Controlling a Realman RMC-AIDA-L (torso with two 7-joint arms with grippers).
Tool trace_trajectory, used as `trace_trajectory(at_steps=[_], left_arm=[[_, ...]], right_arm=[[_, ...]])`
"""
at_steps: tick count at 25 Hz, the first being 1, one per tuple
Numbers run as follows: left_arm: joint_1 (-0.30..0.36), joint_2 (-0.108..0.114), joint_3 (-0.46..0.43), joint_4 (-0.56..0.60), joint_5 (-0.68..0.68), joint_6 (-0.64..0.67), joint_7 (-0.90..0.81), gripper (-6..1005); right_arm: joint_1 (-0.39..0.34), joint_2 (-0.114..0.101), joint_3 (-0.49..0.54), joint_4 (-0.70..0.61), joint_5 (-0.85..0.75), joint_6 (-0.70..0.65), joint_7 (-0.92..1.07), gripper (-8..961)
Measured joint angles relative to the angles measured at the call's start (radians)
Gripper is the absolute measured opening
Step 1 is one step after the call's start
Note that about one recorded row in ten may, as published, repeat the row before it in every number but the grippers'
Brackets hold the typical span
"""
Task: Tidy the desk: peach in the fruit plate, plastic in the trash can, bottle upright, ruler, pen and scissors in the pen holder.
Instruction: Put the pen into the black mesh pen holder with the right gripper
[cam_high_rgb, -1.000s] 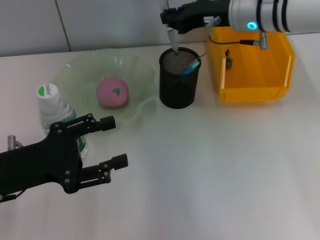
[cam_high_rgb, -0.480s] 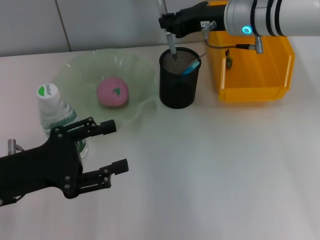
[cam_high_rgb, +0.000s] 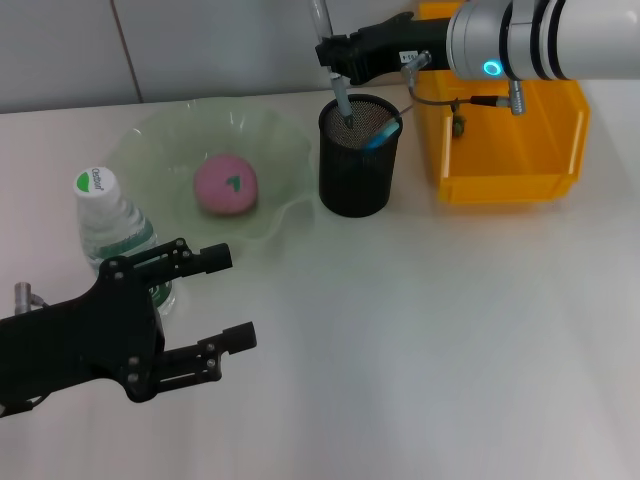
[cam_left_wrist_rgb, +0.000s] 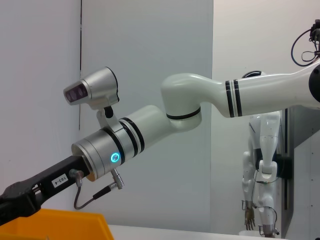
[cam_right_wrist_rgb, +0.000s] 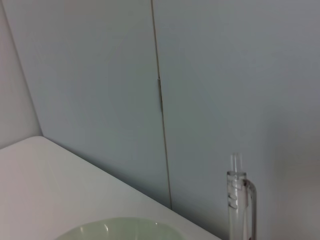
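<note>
My right gripper (cam_high_rgb: 338, 72) has lowered the pen (cam_high_rgb: 342, 98) a little; my jaws are clamped on its clear barrel, its tip inside the mouth of the black mesh pen holder (cam_high_rgb: 357, 157), where something blue already leans. My left gripper (cam_high_rgb: 215, 300) is raised with jaws apart, just beside the upright bottle (cam_high_rgb: 112, 227). The peach (cam_high_rgb: 226, 184) lies in the green fruit plate (cam_high_rgb: 160, 140). The yellow bin (cam_high_rgb: 505, 150) stands right of the holder.

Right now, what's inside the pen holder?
In the pen holder: a blue item leaning on the rim, and the pen tip, held by the right gripper. Mesh wall hides anything lower.
</note>
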Motion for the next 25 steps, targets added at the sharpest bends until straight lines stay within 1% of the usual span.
trace_trajectory(at_steps=[6,11,15,19,24,25], left_arm=[[0.004,0.0,0.0,0.0,0.0,0.004,0.0,763],[0.006,0.0,-0.002,0.0,0.0,0.008,0.0,763],[0.008,0.0,-0.021,0.0,0.0,0.023,0.0,763],[0.01,0.0,-0.028,0.0,0.0,0.029,0.0,763],[0.011,0.001,-0.03,0.0,0.0,0.031,0.0,763],[0.012,0.001,-0.031,0.0,0.0,0.032,0.0,763]], right_arm=[[-0.001,0.0,0.0,-0.006,0.0,-0.009,0.006,127],[-0.003,0.0,0.0,-0.014,0.0,-0.041,0.009,127],[-0.009,-0.002,0.0,-0.016,0.0,-0.057,0.009,127],[-0.019,-0.002,0.001,-0.025,0.0,-0.059,0.014,289],[-0.048,-0.002,0.003,-0.062,0.008,-0.064,0.041,404],[-0.064,-0.002,0.003,-0.079,0.037,-0.072,0.042,412]])
